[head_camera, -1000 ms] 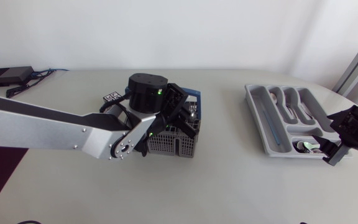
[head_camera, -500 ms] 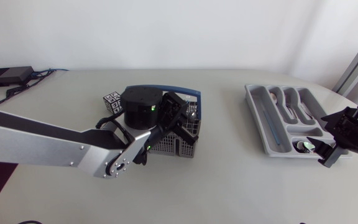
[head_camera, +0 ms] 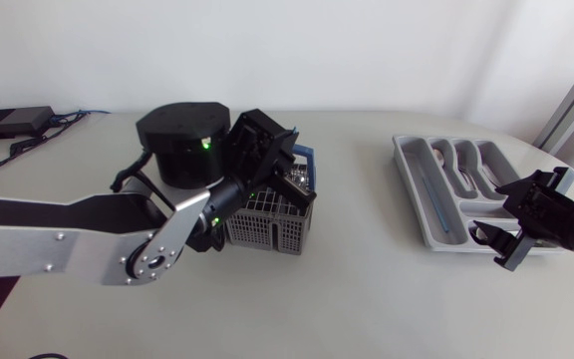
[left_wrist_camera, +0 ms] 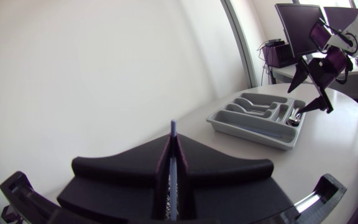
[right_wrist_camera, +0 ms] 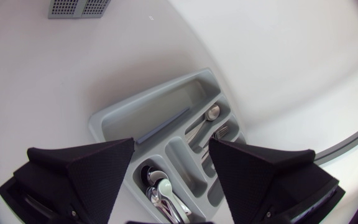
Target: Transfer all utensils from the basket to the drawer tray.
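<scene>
Utensil, thin, pale blue (left_wrist_camera: pixel 173 127): clamped edge-on in the left claw (left_wrist_camera: pixel 173 149), with both fingers pressed against it from opposite sides. One end sticks out just ahead of the fingertips. The rest runs back between the fingers and is hidden. Kind of utensil: cannot tell.

Basket (head_camera: pixel 267 227): grey mesh with a blue handle, directly under the left claw in the head view. The claw and its wrist cover the rear half of it. Height of the claw above the basket: cannot tell. What else is inside it is hidden by the arm.

Drawer tray (head_camera: pixel 419 199): grey, well ahead of the left claw across the table (head_camera: pixel 367 299), and directly below the right claw (right_wrist_camera: pixel 171 152).

Right claw: fingers wide apart with nothing between them, hanging over the end of the tray that has the small compartment.
- Under the gap between the fingers, the small compartment holds several spoons (right_wrist_camera: pixel 160 186), piled together.
- Ahead of one finger, the long compartment holds a flat pale-blue utensil (right_wrist_camera: pixel 162 126) lying lengthwise.
- Ahead of the other finger, the narrow compartments hold a spoon (right_wrist_camera: pixel 211 113) and what looks like a fork (right_wrist_camera: pixel 221 132).
- The basket lies far ahead of this claw, well apart from the tray.

The left wrist view shows the right claw just above the tray's far end, apart from the left claw.
</scene>
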### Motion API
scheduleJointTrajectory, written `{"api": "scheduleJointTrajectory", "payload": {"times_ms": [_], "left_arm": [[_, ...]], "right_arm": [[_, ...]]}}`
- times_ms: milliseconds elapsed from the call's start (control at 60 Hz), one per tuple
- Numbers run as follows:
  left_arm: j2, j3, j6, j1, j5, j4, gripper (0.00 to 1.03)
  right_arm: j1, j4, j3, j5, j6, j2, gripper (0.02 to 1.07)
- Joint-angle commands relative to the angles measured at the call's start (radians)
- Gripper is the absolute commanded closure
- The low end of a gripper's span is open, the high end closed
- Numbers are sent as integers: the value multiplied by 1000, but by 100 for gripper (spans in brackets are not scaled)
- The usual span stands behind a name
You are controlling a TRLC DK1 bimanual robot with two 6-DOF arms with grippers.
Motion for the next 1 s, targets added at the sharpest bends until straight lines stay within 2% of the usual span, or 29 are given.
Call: {"api": "scheduleJointTrajectory", "payload": {"times_ms": [0, 167, 333, 533, 650, 833, 983], "left_arm": [[-60, 25, -31, -6, -6, -24, 100], [-99, 56, -142, -1, 26, -92, 100], [-122, 80, -268, 28, 69, -145, 100], [-134, 154, -447, 100, 198, -257, 100], [-128, 177, -544, 137, 279, -276, 100], [-119, 175, -633, 151, 349, -268, 100], [-103, 177, -671, 151, 382, -259, 100]], "right_arm": [[35, -26, -21, 13, 42, -31, 20], [131, -49, -16, 57, 111, -63, 20], [206, -138, 18, 57, 180, -106, 20], [338, -342, 168, -56, 363, -106, 20], [436, -411, 269, -121, 484, -40, 20], [550, -444, 398, -227, 657, 90, 21], [636, -449, 493, -283, 752, 201, 30]]}}
